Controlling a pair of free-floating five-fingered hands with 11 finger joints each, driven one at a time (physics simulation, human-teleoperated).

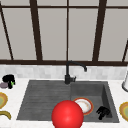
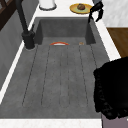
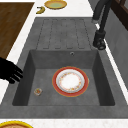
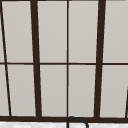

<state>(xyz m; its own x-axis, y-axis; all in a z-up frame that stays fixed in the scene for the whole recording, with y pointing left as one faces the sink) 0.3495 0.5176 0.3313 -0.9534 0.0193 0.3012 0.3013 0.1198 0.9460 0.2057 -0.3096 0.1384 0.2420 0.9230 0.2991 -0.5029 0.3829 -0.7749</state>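
**Mia:** Where is the right hand (image 1: 103, 111)?

**Ben:** It hangs over the right end of the sink (image 1: 45, 100), near the front wall. Its fingers point down and look loose. They hold nothing.

**Mia:** What is closest to it?

**Ben:** A small round thing. The plate (image 1: 83, 105) lies flat on the sink floor, just left of the fingers. They are near it but do not touch it. In the right side view the hand (image 3: 10, 72) is over the sink's edge, and the small round thing (image 3: 37, 91) lies on the floor below it.

**Mia:** And the left hand (image 1: 8, 80)?

**Ben:** It is above the counter at the far left, curled over a small purple thing (image 1: 3, 85).

**Mia:** What else?

**Ben:** A big red ball (image 1: 67, 115) is at the front. The tap (image 1: 69, 72) is behind the sink.
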